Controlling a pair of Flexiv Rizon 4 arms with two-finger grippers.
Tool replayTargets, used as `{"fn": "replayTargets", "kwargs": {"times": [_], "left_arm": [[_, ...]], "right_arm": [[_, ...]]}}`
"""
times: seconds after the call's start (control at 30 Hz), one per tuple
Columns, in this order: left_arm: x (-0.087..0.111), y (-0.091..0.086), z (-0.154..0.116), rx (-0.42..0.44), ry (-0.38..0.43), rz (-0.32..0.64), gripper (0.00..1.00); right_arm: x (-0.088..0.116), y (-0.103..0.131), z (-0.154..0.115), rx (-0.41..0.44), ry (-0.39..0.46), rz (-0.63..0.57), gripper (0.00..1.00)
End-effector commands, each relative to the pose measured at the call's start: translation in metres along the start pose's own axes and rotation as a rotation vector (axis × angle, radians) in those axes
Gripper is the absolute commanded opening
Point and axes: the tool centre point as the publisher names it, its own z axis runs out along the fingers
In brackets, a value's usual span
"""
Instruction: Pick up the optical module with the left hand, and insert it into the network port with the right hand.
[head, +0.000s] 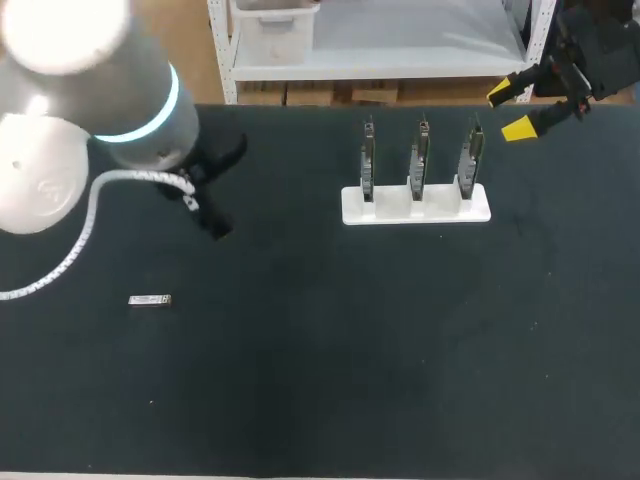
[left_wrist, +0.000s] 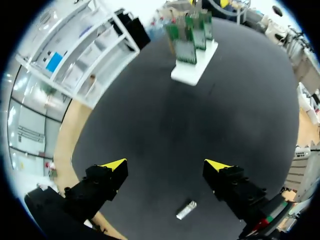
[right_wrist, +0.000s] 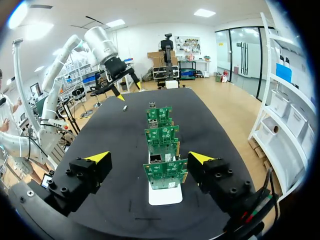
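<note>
Left arm (head: 70, 90) bulks over the far-left corner. Left gripper (left_wrist: 165, 167) hangs with fingers wide, holding nothing. Optical module (left_wrist: 186, 210) lies flat on the table (head: 320, 380), nearer and slightly left of that gripper, long axis left-right. Right gripper (head: 508, 112), also wide and empty, sits far right beyond the board rack (head: 415, 205). Left is nearer.

A robotics lab for electronics work: a black-covered counter (head: 320, 390) carries a white stand (head: 416, 207) holding 3 green circuit boards (right_wrist: 161, 135) upright in a row. 2 robot arms stand at it, the silver left arm (head: 80, 80) with a glowing cyan ring and the dark right arm (head: 600, 45).
</note>
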Motion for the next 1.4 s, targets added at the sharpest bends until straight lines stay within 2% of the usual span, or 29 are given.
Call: {"fn": "replayTargets", "kwargs": {"times": [0.03,0.17,0.4,0.47,0.6,0.7,0.77,0.93,1.13,1.3,1.4], "left_arm": [[0.008,-0.006,0.016,-0.038,0.297,-0.016,1.00],[0.030,-0.008,0.024,-0.017,0.363,-0.023,1.00],[0.057,-0.004,0.031,0.054,0.376,0.009,1.00],[0.065,-0.004,0.037,0.064,0.412,0.006,1.00],[0.084,-0.004,0.048,0.066,0.411,0.008,1.00],[0.090,-0.004,0.053,0.070,0.354,0.021,1.00],[0.089,-0.004,0.057,0.073,0.322,0.030,1.00],[0.070,0.001,0.055,0.053,0.192,0.100,1.00],[0.059,0.019,0.052,0.062,0.114,0.114,1.00],[0.047,0.028,0.049,0.048,0.090,0.160,1.00],[0.043,0.030,0.046,0.027,0.099,0.145,1.00]], "right_arm": [[0.000,0.002,0.000,0.005,0.001,-0.001,1.00],[0.000,0.002,0.000,0.005,0.001,-0.001,1.00],[0.000,0.002,0.000,0.005,0.001,-0.001,1.00],[0.000,0.002,0.000,0.005,0.001,-0.001,1.00],[0.000,0.002,0.000,0.005,0.001,-0.001,1.00],[0.000,0.002,0.000,0.005,0.001,-0.001,1.00],[0.000,0.002,0.000,0.005,0.001,-0.001,1.00],[0.000,0.002,0.000,0.005,0.001,-0.001,1.00],[0.000,0.002,0.000,0.005,0.001,-0.001,1.00],[0.000,0.002,0.000,0.005,0.001,-0.001,1.00],[0.000,0.002,0.000,0.005,0.001,-0.001,1.00]]}}
